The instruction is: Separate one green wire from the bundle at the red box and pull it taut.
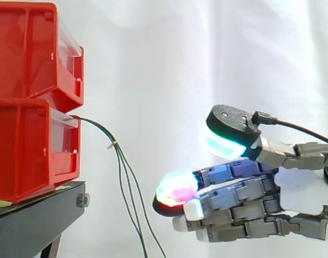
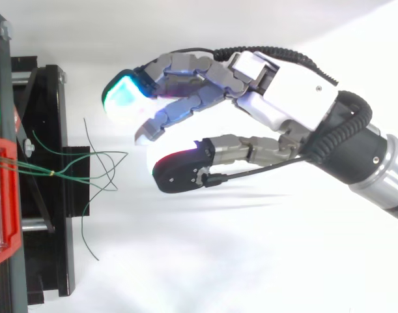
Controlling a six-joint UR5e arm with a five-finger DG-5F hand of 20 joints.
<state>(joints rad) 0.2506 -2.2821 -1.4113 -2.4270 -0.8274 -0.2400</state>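
White curtain (image 1: 180, 54), red bins (image 1: 24, 107) cut off left, green wires (image 1: 97, 125) trailing off-frame — hand (image 2: 296, 98) released, not touching.

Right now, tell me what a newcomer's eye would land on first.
The hand sits at right, open, its fingertips glowing cyan and pink, apart from the green wires. At left, two red bins are stacked on a black stand; the wires trail from the lower bin and hang loose.
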